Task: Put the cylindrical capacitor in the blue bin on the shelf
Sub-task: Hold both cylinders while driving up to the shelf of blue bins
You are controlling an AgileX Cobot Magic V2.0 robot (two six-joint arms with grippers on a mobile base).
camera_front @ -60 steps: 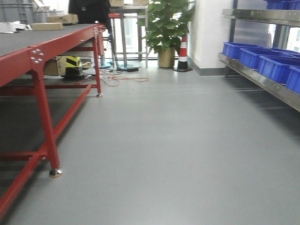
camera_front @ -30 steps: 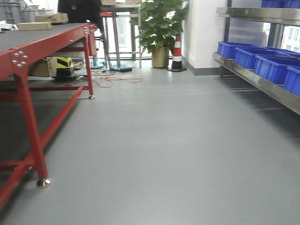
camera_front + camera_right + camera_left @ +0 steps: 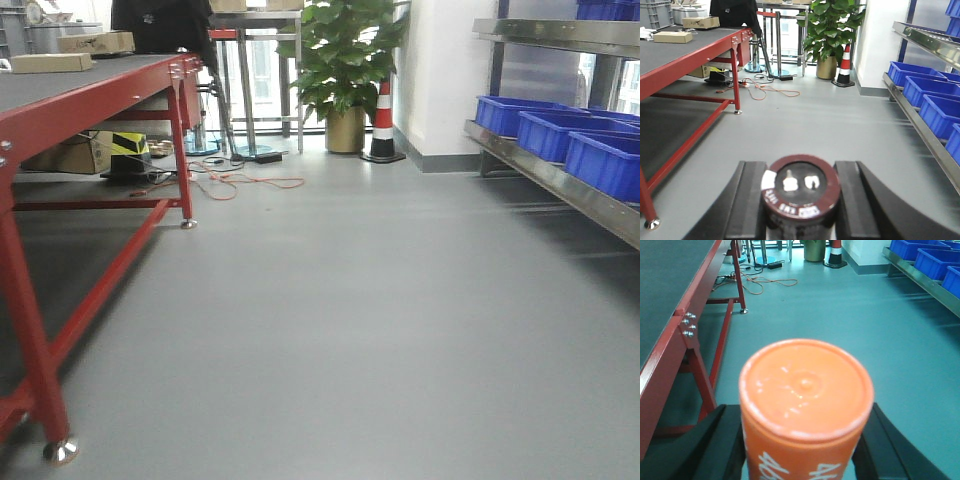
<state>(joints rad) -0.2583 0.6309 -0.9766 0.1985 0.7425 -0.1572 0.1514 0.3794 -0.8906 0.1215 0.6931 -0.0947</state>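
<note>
My right gripper (image 3: pixel 800 172) is shut on the cylindrical capacitor (image 3: pixel 800 187), a dark cylinder with a maroon rim and two terminals on its top face. My left gripper (image 3: pixel 802 440) is shut on an orange cylinder (image 3: pixel 806 385) with white lettering. The stainless steel shelf (image 3: pixel 560 180) runs along the right wall and carries a row of blue bins (image 3: pixel 515 112). The shelf (image 3: pixel 927 137) and bins (image 3: pixel 912 75) also show to the right of the right gripper, well ahead of it. Neither gripper shows in the front view.
A red-framed table (image 3: pixel 90 100) with a dark top runs along the left, with cardboard boxes (image 3: pixel 50 62) on it. A potted plant (image 3: pixel 345 60), a traffic cone (image 3: pixel 383 120), an orange cable (image 3: pixel 240 182) and metal stools (image 3: pixel 255 80) stand at the far end of the grey floor.
The front view has moved forward down the aisle. The table's near leg has slid left and closer, and the plant and cone look nearer.
</note>
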